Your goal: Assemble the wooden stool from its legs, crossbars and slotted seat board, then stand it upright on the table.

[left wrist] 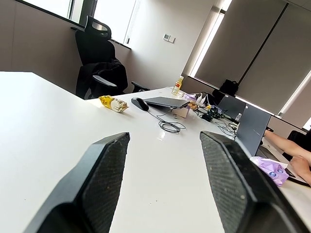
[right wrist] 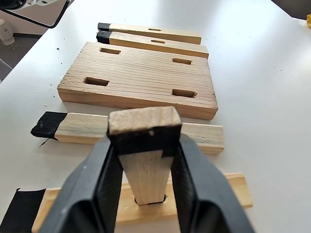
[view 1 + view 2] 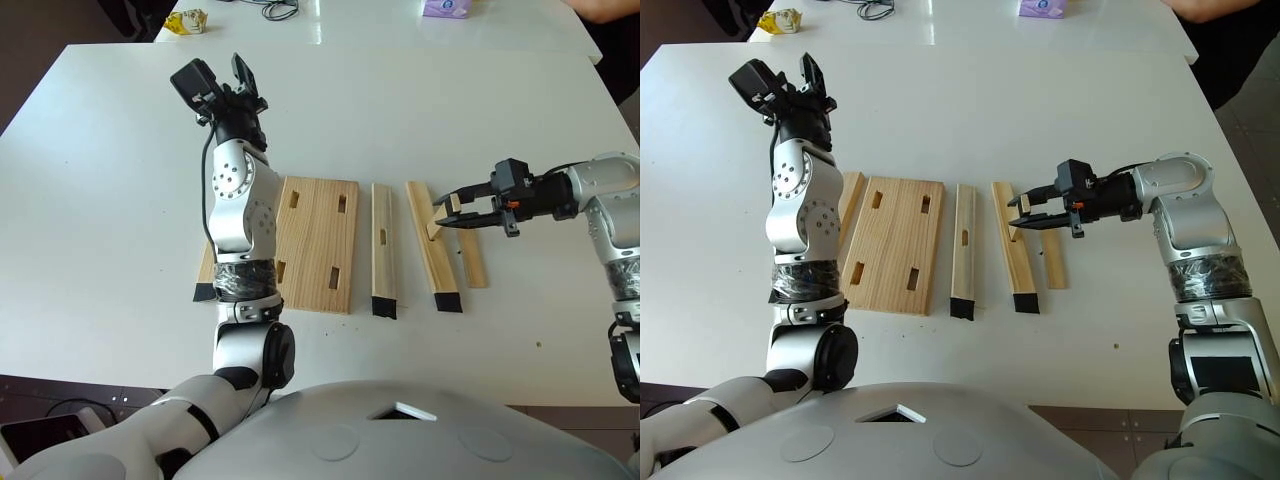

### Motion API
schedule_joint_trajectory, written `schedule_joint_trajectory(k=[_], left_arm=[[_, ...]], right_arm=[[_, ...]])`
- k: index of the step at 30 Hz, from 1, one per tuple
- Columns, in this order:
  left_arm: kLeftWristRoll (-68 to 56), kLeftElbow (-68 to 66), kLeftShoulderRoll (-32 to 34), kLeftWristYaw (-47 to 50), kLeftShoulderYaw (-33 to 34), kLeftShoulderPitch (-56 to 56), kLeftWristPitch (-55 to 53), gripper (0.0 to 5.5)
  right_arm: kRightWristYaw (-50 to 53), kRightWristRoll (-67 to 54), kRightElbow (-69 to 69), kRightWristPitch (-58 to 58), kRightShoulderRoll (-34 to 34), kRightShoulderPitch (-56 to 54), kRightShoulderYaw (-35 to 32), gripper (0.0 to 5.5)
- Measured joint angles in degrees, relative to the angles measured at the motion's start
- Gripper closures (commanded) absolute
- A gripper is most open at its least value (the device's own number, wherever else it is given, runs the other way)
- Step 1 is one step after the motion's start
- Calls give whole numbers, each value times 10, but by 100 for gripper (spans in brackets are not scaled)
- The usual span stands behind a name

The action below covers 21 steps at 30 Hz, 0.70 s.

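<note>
Evidently the step in hand is seating a crossbar (image 2: 143,120) into a leg (image 2: 214,194). The right gripper (image 3: 440,215) is clamped on the short wooden piece near its upper end, and the piece stands slightly tilted with its lower end in the slot of the leg lying flat on the table (image 3: 100,200). The left gripper (image 1: 165,145) is raised over the far side of the table, its fingers spread wide and holding nothing. The slotted seat board (image 3: 315,243) lies flat between the arms, with another leg (image 3: 383,250) just beside it and a loose short bar (image 3: 472,262) near the right gripper. The parts look like light, stiff softwood, dry and unvarnished, so they should neither bend nor slip much in rubber pads. The likely trouble is the fit: a tight tenon may jam if pushed at an angle, and the unheld leg could slide or lift with it. A hold close to the joint, pressing squarely along the slot, seems soundest, ideally with the free gripper pinning the leg down on its long flat face.
</note>
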<state>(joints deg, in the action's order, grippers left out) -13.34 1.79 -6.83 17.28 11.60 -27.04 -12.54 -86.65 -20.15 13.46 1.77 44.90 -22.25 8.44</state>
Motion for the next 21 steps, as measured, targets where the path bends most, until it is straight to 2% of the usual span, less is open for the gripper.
schedule_joint_trajectory(k=[9, 21], left_arm=[[0, -3, 10, -16, 0, -9, -16, 280], [-2, -3, 17, -25, 1, -9, -25, 280]], right_arm=[[43, -7, -37, -14, -2, 44, -6, 417], [58, -23, -30, -12, -4, 50, -7, 417]])
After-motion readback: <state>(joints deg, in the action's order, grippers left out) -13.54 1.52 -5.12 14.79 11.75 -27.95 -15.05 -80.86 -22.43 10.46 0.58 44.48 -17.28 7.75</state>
